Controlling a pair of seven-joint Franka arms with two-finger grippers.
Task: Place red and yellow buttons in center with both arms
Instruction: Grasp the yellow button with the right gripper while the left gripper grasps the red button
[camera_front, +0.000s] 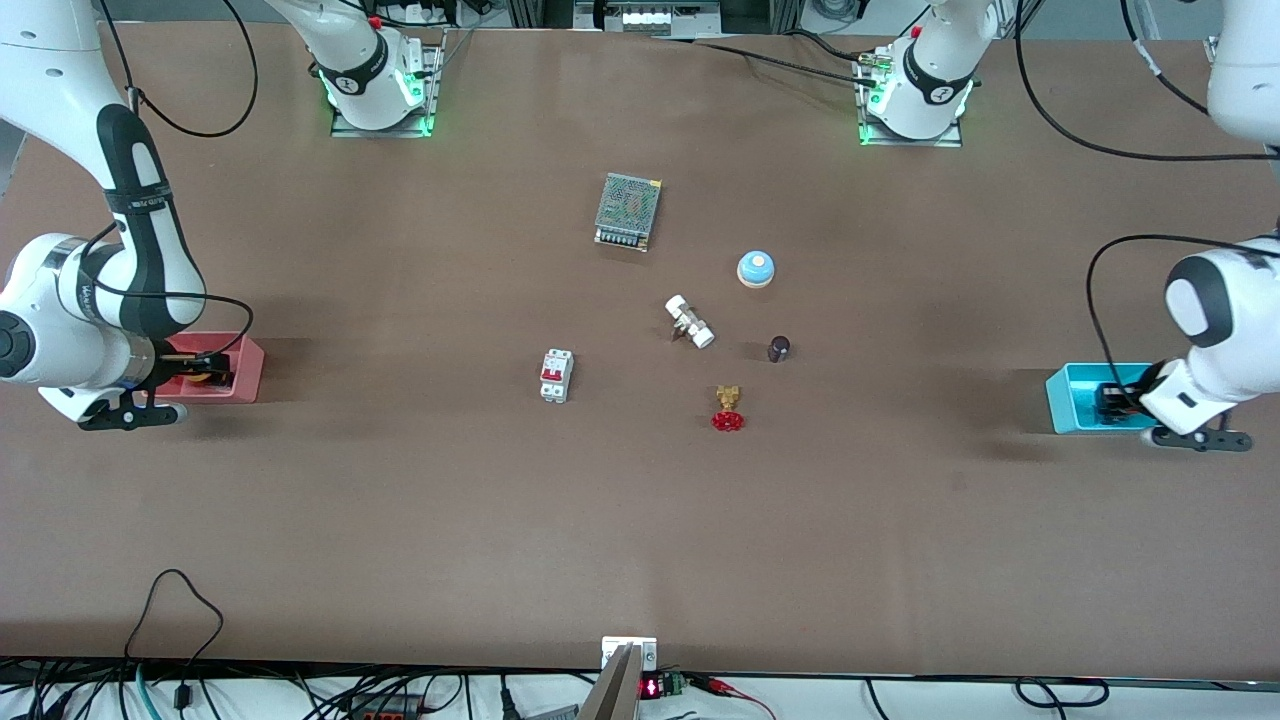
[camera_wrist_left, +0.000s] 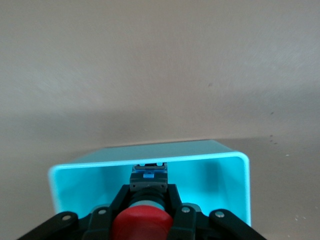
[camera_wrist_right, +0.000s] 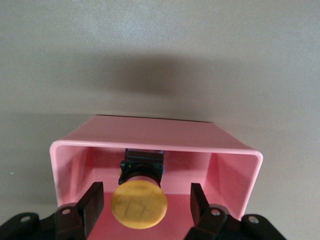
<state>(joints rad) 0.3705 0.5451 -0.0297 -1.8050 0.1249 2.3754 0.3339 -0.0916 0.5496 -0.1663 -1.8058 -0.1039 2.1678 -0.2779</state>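
The red button (camera_wrist_left: 142, 225) lies in the blue bin (camera_wrist_left: 200, 156) at the left arm's end of the table. My left gripper (camera_wrist_left: 148, 200) is down in that bin (camera_front: 1070, 395) with its fingers (camera_wrist_left: 120, 200) shut on the button's black body. The yellow button (camera_wrist_right: 139, 206) stands in the pink bin (camera_wrist_right: 150, 145) at the right arm's end. My right gripper (camera_wrist_right: 146, 205) is down in that bin (camera_front: 245, 375), open, with a finger (camera_wrist_right: 92, 205) on each side of the cap and a gap to each. The brown table's center (camera_front: 640, 470) holds several small things.
Around the table's middle lie a metal mesh power supply (camera_front: 628, 211), a blue-and-white bell (camera_front: 756, 268), a white fitting (camera_front: 690, 321), a dark knob (camera_front: 779, 348), a brass valve with a red handwheel (camera_front: 729, 408) and a white breaker (camera_front: 556, 375).
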